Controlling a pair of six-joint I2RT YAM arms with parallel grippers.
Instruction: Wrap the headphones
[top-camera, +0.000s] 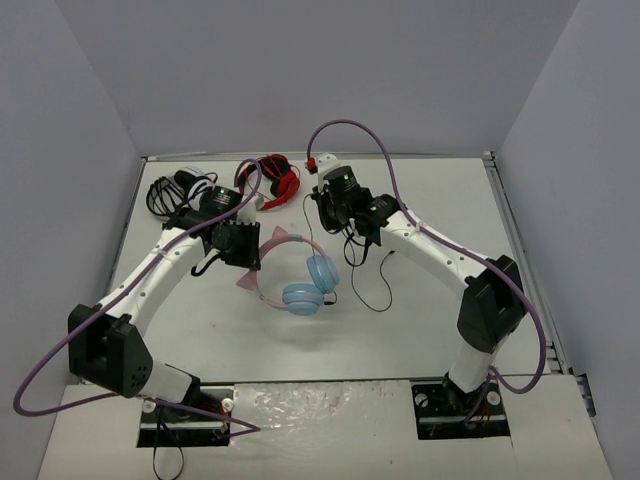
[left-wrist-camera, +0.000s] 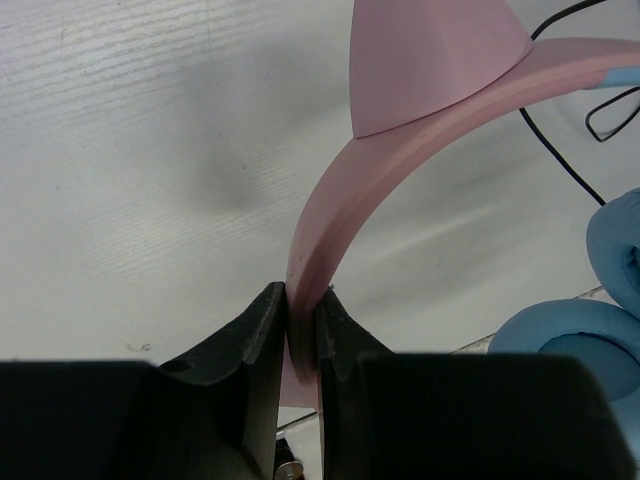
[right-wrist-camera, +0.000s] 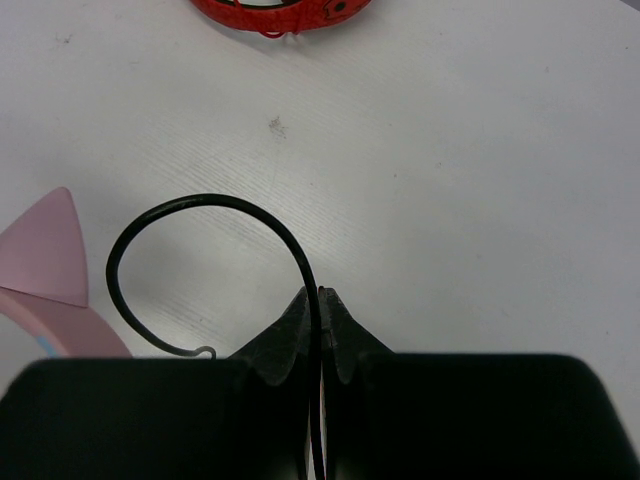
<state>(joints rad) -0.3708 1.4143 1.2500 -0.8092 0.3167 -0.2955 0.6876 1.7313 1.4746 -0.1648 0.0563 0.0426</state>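
White desk (top-camera: 420, 330), faintly grained and matte, fills the floor of a grey-walled booth. At its middle, between the two arms, are the headphones (top-camera: 300, 275). Their smooth, rigid pink headband (left-wrist-camera: 330, 200) has a pointed cat ear (left-wrist-camera: 420, 60) and carries round, padded light blue ear cups (top-camera: 310, 285); whether the cups rest on the desk I cannot tell. The left fingers (left-wrist-camera: 283, 325) are pinched tight on the thin edge of the band. Just beyond, the right fingers (right-wrist-camera: 308, 315) are closed on the thin black cable (right-wrist-camera: 200, 203), which curls off in a springy loop.

I judge the winding is in hand: band steadied, cable gripped, no turns visibly laid yet. Next, the right arm would need to carry the limp cable around the band or cups while keeping it taut.

Farthest back lie red-and-black headphones (top-camera: 278, 182) and black-and-white headphones (top-camera: 178, 190).
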